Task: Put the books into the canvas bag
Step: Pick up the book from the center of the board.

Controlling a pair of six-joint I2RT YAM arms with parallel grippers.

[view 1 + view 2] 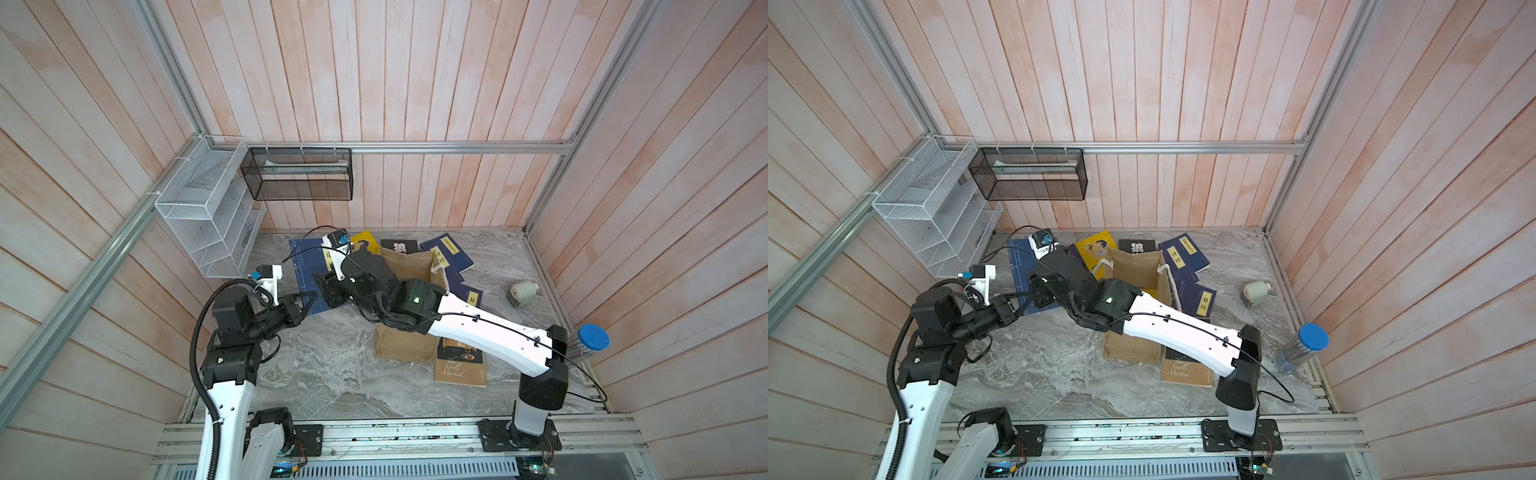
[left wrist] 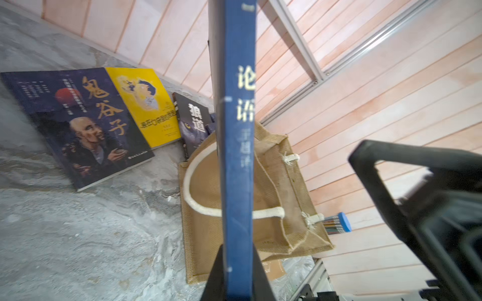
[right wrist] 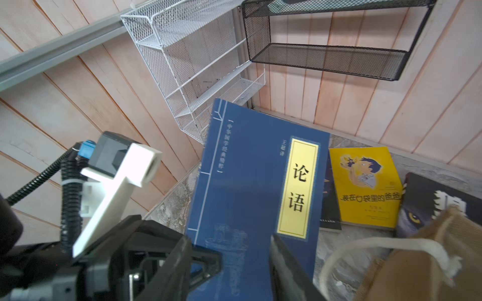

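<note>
My left gripper (image 2: pixel 238 250) is shut on the near edge of a navy book (image 2: pixel 240 156) with a yellow title label, which shows face-on in the right wrist view (image 3: pixel 250 177). In both top views this book (image 1: pixel 305 266) (image 1: pixel 1021 266) is at the far left of the table. My right gripper (image 3: pixel 230 238) stands open just over the book's cover, its fingers apart and gripping nothing. The tan canvas bag (image 1: pixel 399 345) (image 2: pixel 271 187) stands upright mid-table, partly under my right arm. More books lie around it: yellow (image 1: pixel 368 241), black (image 1: pixel 399 246), navy (image 1: pixel 446 253), brown-and-black (image 1: pixel 459 365).
A white mesh rack (image 1: pixel 208 224) and a black mesh basket (image 1: pixel 299 174) hang on the walls at the back left. A clear jar with a blue lid (image 1: pixel 592 338) and a small cream device (image 1: pixel 523 291) sit at the right. Wooden walls close in three sides.
</note>
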